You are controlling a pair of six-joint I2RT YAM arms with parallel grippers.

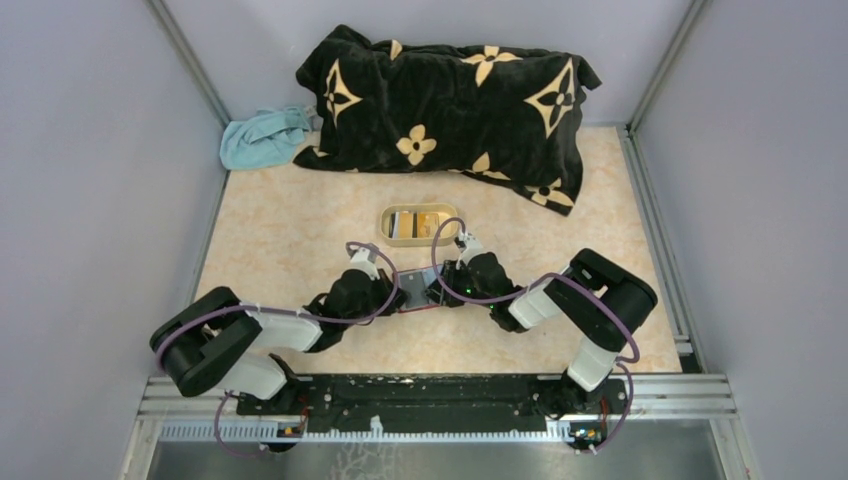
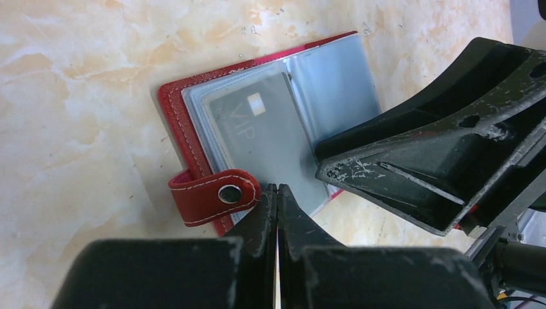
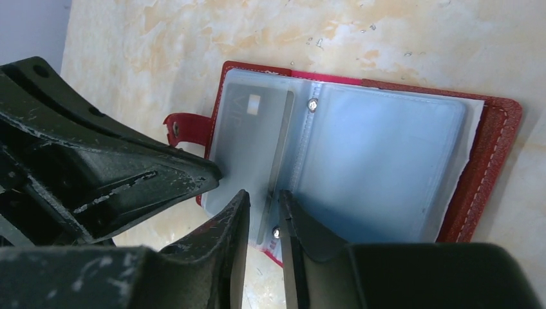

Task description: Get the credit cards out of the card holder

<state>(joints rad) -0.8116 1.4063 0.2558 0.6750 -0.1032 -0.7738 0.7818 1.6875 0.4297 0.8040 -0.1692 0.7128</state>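
Left wrist view: card holder lies open on the table, between both grippers. A dark card sits in a clear sleeve; it reads "VIP" with a small pale chip. The red tab with its snap sticks out at the edge. Left gripper is fully closed and holds nothing, tips at the holder's edge beside the tab. Right gripper has a narrow gap straddling the card's edge near the spine, not visibly clamped. Beyond that, a beige tray holds more cards, too small to read.
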